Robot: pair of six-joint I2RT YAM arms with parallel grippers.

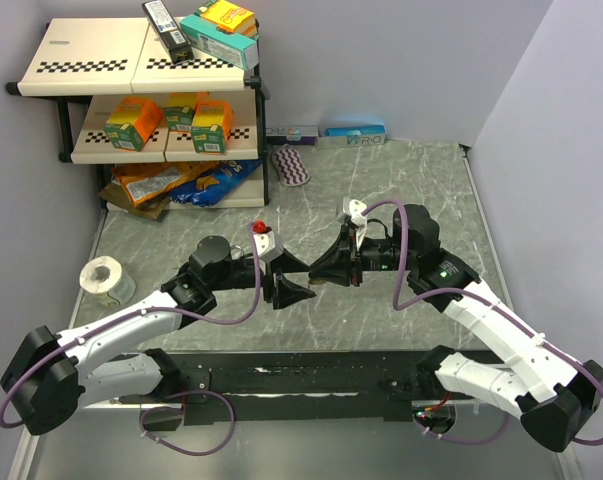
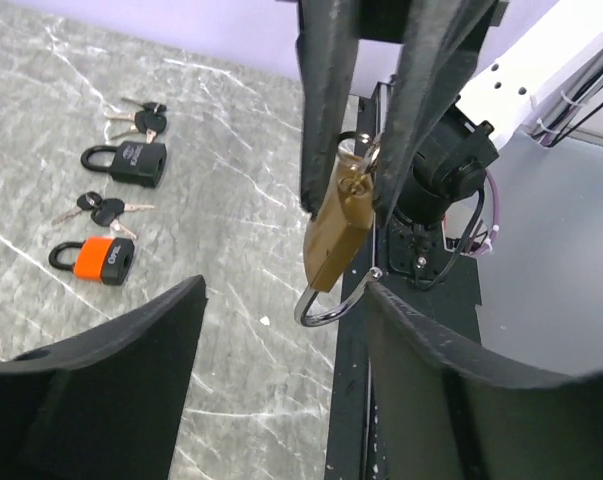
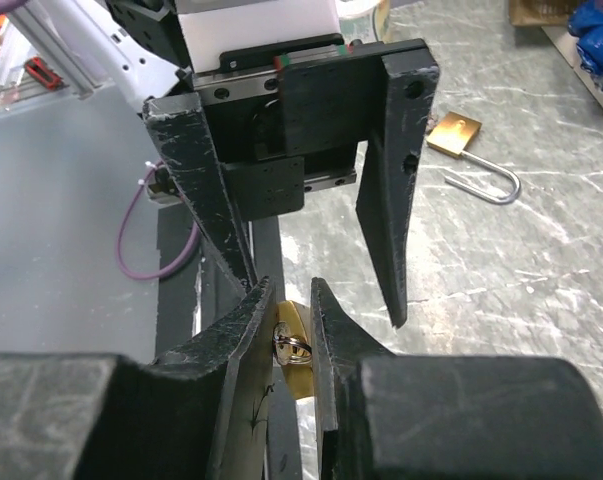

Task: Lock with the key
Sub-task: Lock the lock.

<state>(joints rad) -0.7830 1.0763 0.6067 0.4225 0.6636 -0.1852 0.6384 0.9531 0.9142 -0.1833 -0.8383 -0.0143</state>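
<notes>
A brass padlock (image 2: 336,225) hangs above the table with its silver shackle (image 2: 326,308) swung open and pointing down. My right gripper (image 3: 291,300) is shut on the padlock's body at the keyhole end. A key with a ring (image 3: 289,345) sticks out of the padlock between the fingers. In the top view the right gripper (image 1: 326,268) faces my left gripper (image 1: 284,290) at mid table. The left gripper (image 2: 286,290) is open, and the shackle hangs between its fingers, with its free end at the right finger (image 2: 421,340).
A second brass padlock (image 3: 461,135) with an open shackle lies on the marble table. A black padlock (image 2: 131,160), an orange padlock (image 2: 96,258) and two key bunches (image 2: 136,118) (image 2: 106,208) lie there too. A shelf rack (image 1: 141,80) and a tape roll (image 1: 106,278) stand at the left.
</notes>
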